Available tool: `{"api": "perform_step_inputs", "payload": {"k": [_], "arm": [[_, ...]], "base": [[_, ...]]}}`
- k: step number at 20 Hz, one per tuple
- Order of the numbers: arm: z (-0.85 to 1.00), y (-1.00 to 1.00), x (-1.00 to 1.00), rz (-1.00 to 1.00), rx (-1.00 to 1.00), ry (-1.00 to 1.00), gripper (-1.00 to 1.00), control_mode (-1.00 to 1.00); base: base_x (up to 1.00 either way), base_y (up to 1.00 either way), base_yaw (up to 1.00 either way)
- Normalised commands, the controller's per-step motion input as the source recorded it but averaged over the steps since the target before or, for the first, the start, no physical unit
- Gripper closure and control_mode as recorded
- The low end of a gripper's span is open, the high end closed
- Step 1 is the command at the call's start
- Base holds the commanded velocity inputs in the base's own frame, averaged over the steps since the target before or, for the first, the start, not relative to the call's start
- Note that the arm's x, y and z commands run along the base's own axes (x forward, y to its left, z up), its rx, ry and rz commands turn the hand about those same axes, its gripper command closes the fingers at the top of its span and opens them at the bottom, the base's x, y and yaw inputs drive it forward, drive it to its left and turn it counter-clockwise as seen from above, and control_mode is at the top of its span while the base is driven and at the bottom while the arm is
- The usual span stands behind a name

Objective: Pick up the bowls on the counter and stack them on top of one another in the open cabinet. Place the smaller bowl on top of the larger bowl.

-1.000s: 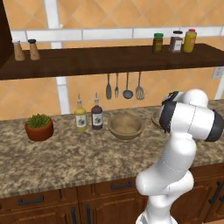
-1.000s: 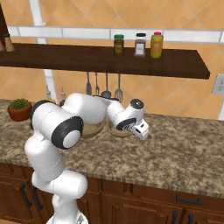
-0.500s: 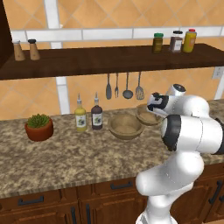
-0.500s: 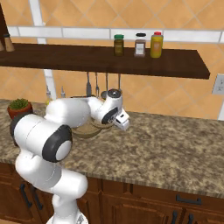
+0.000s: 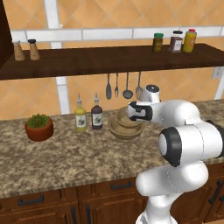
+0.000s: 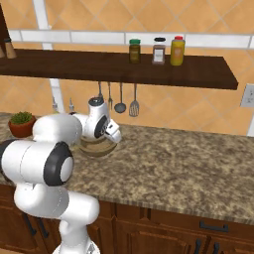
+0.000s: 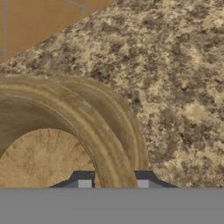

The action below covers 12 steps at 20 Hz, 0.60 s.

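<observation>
The larger bowl (image 5: 122,129) (image 6: 94,148), wide and tan, stands on the granite counter (image 5: 65,157) (image 6: 188,158) under the hanging utensils. My gripper (image 5: 136,115) (image 6: 110,135) (image 7: 113,183) hangs low at that bowl's right back side and is closed on the smaller bowl's rim. In the hand view its two fingertips (image 7: 84,183) straddle the rim of a tan bowl (image 7: 87,127) with a light inside; this is the smaller bowl. The smaller bowl is held in my gripper, partly visible in the base views. The open cabinet shelf (image 5: 109,59) (image 6: 124,67) runs above.
A terracotta plant pot (image 5: 39,127) (image 6: 21,124) sits at the counter's left. Two bottles (image 5: 87,116) stand left of the bowl. Utensils (image 5: 124,85) hang on the wall. Three jars (image 5: 175,41) (image 6: 158,50) and two shakers (image 5: 24,50) occupy the shelf ends.
The hand has swung left along the counter, from right of the bowls to over them, and carried the smaller bowl along by its rim. The smaller bowl is now over the larger bowl.
</observation>
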Motion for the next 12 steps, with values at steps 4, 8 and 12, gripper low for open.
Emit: {"api": "perform_step_inputs", "payload": {"k": [4, 8, 12], "arm": [[-0.13, 0.5, 0.01, 0.02, -0.15, 0.1, 1.0, -1.0], [-0.16, 0.09, 0.05, 0.01, -0.11, 0.07, 1.0, -1.0], [-0.04, -0.03, 0.1, 0.0, -0.02, 0.0, 1.0, -1.0]], "base": [[0.0, 0.0, 0.0], [0.0, 0.0, 0.0], [0.0, 0.0, 0.0]]}}
